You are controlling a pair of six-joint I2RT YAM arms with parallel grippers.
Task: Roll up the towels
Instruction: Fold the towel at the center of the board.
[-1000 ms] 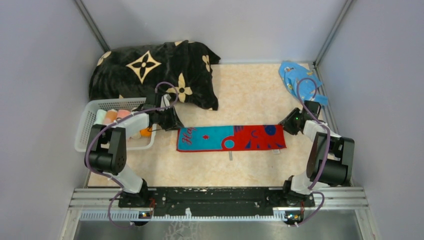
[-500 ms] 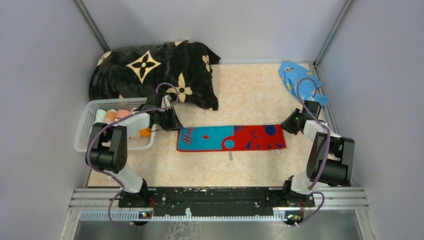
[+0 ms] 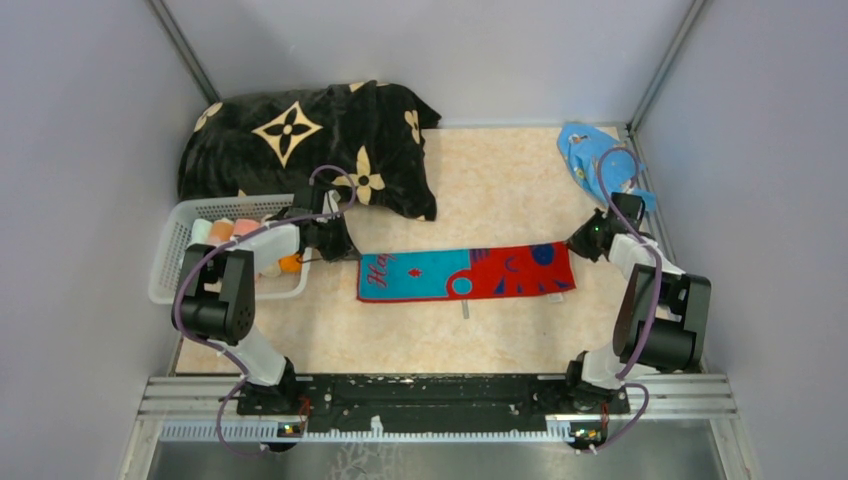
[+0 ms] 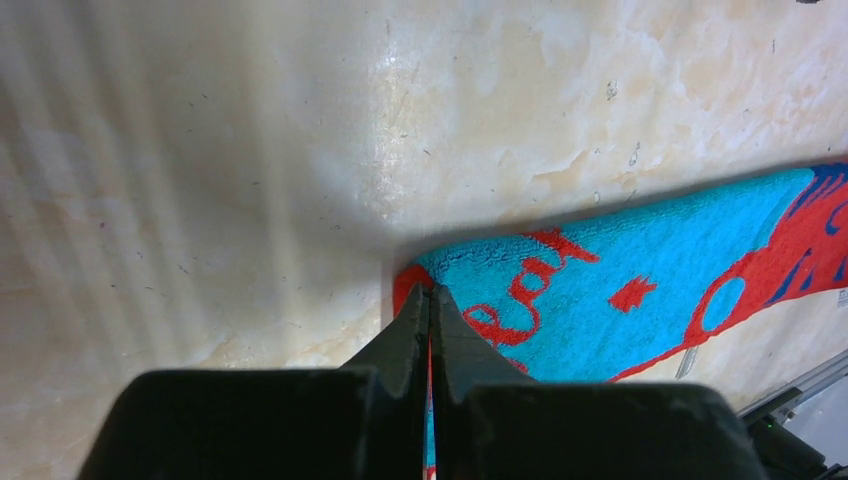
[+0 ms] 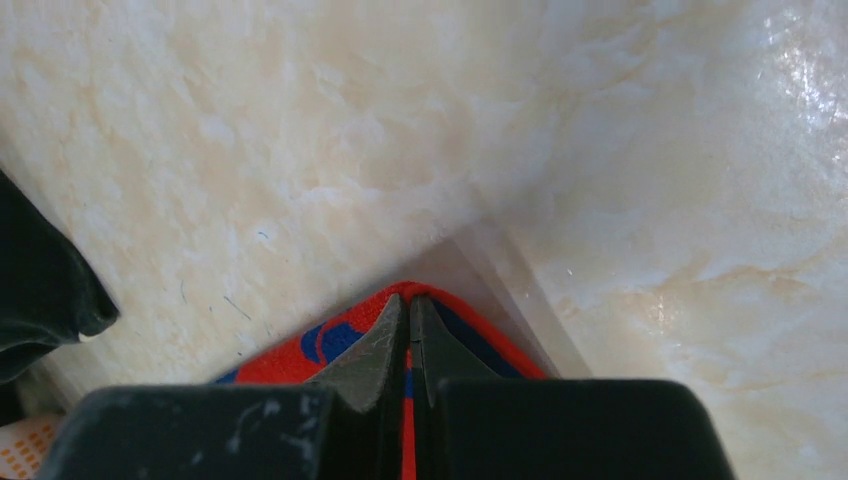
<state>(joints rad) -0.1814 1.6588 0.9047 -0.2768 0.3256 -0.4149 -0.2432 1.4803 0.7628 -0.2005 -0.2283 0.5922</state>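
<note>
A red-and-teal printed towel (image 3: 465, 272) lies stretched out flat across the middle of the table. My left gripper (image 3: 352, 251) is shut on its teal left corner; in the left wrist view the fingertips (image 4: 430, 291) pinch the red-hemmed edge of the towel (image 4: 640, 270). My right gripper (image 3: 575, 243) is shut on the red right corner; in the right wrist view the tips (image 5: 408, 298) clamp a fold of the towel (image 5: 300, 355). Several rolled towels (image 3: 225, 231) and an orange one (image 3: 290, 264) sit in the basket.
A white mesh basket (image 3: 172, 262) stands at the left, beside my left arm. A large black blanket with beige flowers (image 3: 300, 140) fills the back left. A blue cloth (image 3: 590, 150) lies in the back right corner. Grey walls close in on three sides.
Both grippers have closed on the towel's two far corners. The towel's right end has shifted slightly up and right, and its left edge a little to the right.
</note>
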